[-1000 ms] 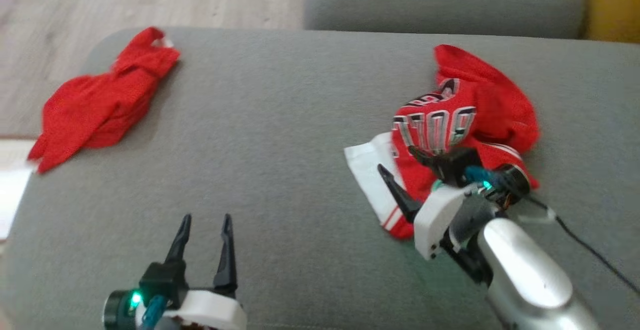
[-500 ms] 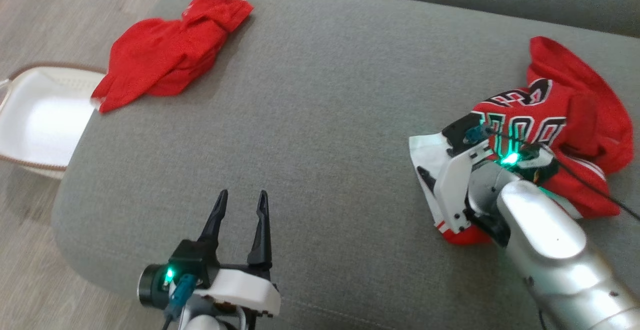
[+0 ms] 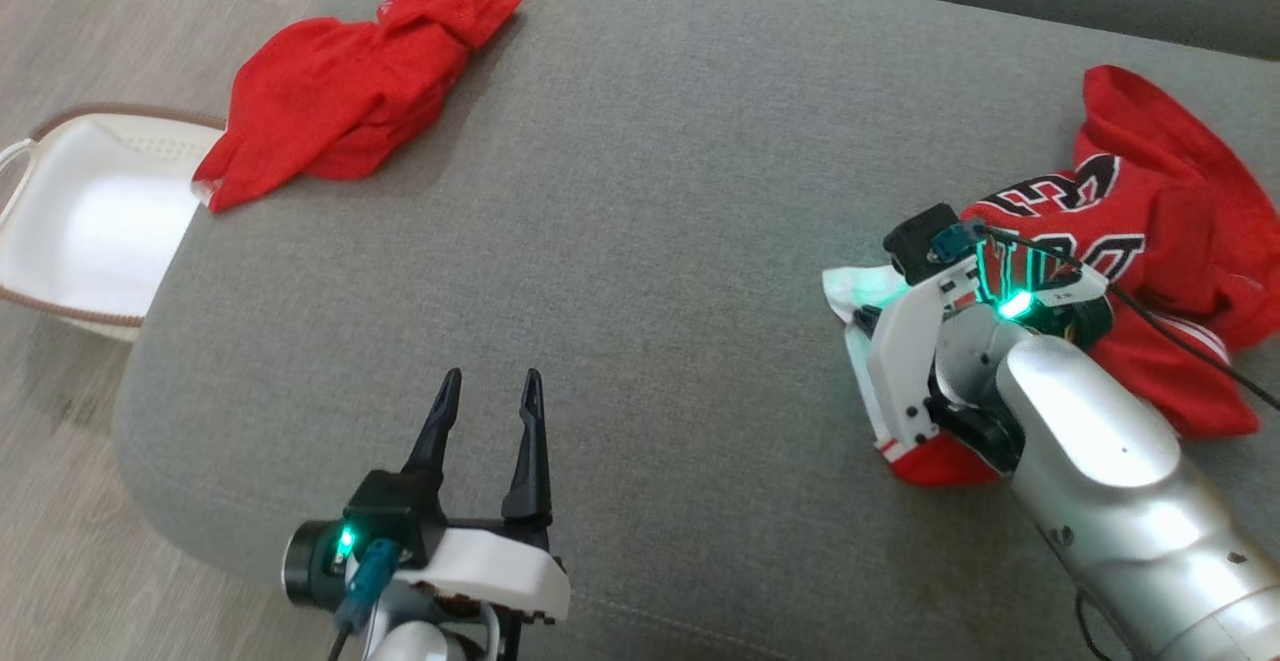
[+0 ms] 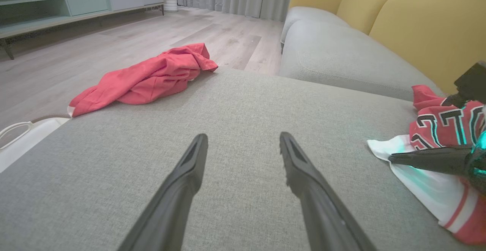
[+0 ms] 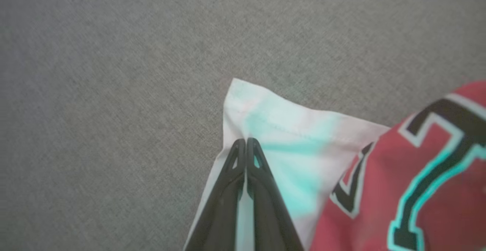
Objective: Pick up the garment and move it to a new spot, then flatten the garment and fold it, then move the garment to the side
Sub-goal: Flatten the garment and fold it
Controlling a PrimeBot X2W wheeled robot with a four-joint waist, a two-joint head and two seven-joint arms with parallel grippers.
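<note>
**Desk:** What has the right gripper got?

**Me:** I have the right gripper (image 5: 246,141) with both fingers pressed together. It is pinching the white corner of the garment (image 3: 1160,231), and the cloth puckers right at the tips.

**Desk:** And where does the garment lie?

**Me:** It's bunched on the right end of the grey cushion (image 3: 650,191). It is red with black-and-white lettering showing on top, and the white corner points toward the cushion's middle. My own wrist and forearm cover the part nearest the cushion's front edge.

**Desk:** The left side?

**Me:** My left gripper (image 3: 492,381) is over the cushion's front edge. Its fingers are spread wide with nothing between them, pointing across the cushion toward its back.

**Desk:** What else is around?

**Me:** A second red cloth (image 3: 350,91) lies crumpled at the cushion's far left corner, well apart from the garment. A white basket (image 3: 80,221) sits on the wooden floor just beside the cushion's left end. Past the cushion's back edge I see a yellow backrest (image 4: 417,23).
</note>
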